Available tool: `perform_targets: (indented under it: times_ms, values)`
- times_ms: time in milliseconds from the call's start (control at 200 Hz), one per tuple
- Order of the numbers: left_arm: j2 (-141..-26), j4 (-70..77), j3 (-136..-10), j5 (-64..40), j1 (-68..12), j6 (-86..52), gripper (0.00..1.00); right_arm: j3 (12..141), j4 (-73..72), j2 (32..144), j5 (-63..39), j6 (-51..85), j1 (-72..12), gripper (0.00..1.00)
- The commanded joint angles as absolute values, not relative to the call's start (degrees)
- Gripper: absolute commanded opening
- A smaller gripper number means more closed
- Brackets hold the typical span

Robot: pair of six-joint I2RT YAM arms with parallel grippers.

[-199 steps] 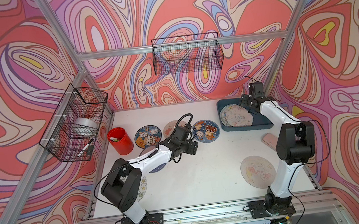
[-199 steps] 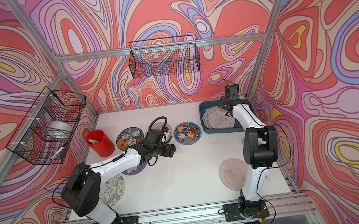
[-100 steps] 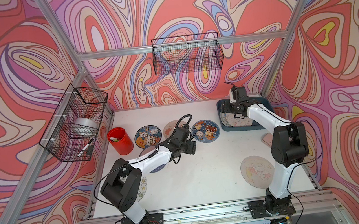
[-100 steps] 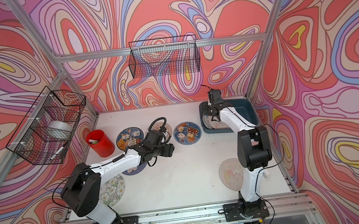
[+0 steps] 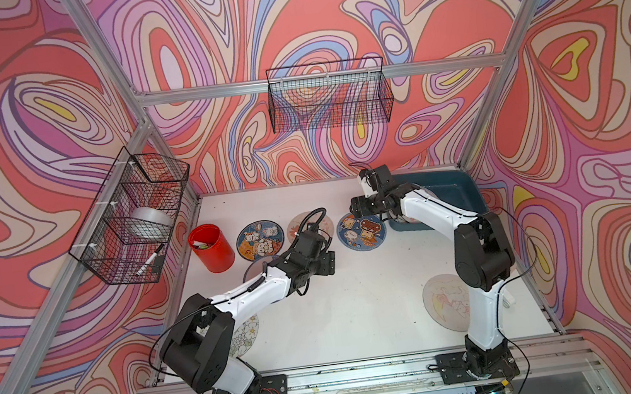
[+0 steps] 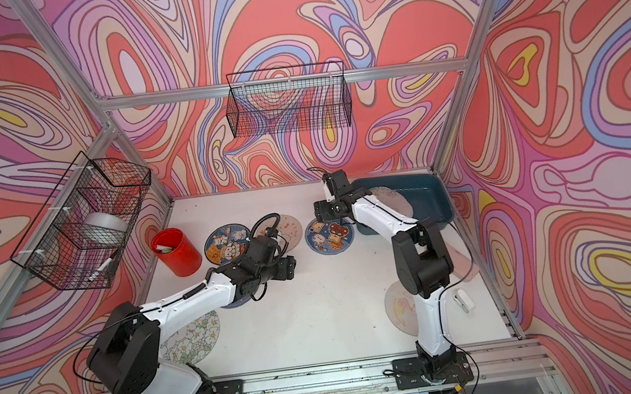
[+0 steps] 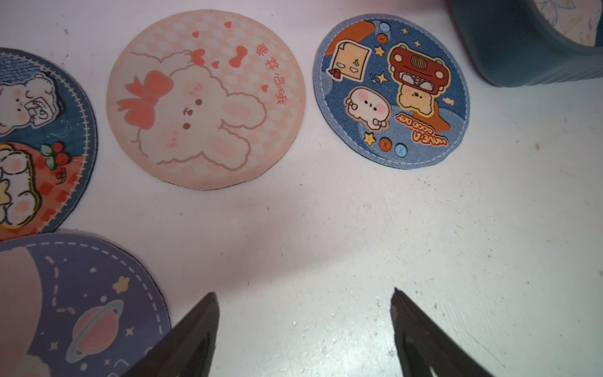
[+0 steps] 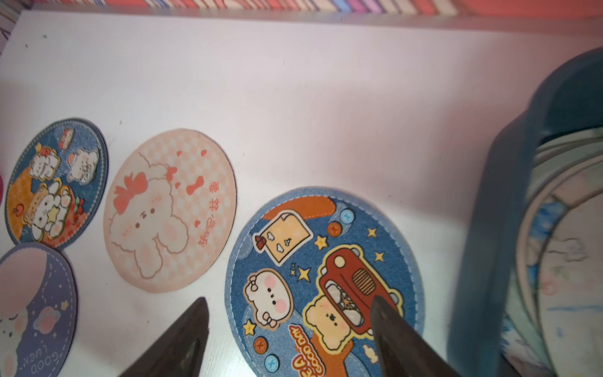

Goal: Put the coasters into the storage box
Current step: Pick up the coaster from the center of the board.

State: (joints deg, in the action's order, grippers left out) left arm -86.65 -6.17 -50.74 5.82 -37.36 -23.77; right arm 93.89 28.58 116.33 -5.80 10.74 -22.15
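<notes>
Counting a few coasters (image 8: 571, 261) in the storage box (image 5: 461, 181); several more lie loose on the desk (image 5: 358, 302). Spread and empty: right end effector (image 8: 287, 302) above the blue car coaster (image 8: 323, 261), left end effector (image 7: 303, 293) over bare desk.

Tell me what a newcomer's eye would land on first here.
The swirling pink, red and purple walls hit first, wrapping the whole cell. Next, cartoon coasters on the white table: the blue car coaster lies beside the teal storage box at the back right, the open right gripper hovering over it. A red cup stands at the back left.
</notes>
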Motion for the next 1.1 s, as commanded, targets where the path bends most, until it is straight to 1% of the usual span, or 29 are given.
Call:
perform_targets:
  times_ms: [0,210,456,686,836,1097]
  values:
    - [-84.7,-3.2,-49.1,5.4,-36.8,-25.8,0.84,95.5,30.8,119.3,-7.9,10.3,-23.2,0.79]
    - [-84.1,1.6,-47.1,1.2,-36.7,-26.8,0.84,98.5,34.1,124.7,-8.6,9.5,-25.1,0.79]
    - [-84.3,2.1,-47.0,1.3,-36.7,-27.0,0.84,100.6,36.5,128.3,-8.6,8.3,-27.3,0.79]
    - [-84.0,2.1,-47.0,1.6,-36.6,-26.8,0.84,101.9,38.5,130.7,-5.6,8.5,-28.7,0.79]
    - [-83.8,2.0,-46.8,1.8,-36.7,-26.6,0.84,103.3,40.8,132.6,-1.8,8.9,-29.2,0.8]
    - [-83.8,1.9,-46.6,2.1,-36.6,-26.4,0.84,104.8,44.1,135.0,1.1,9.7,-29.3,0.78]
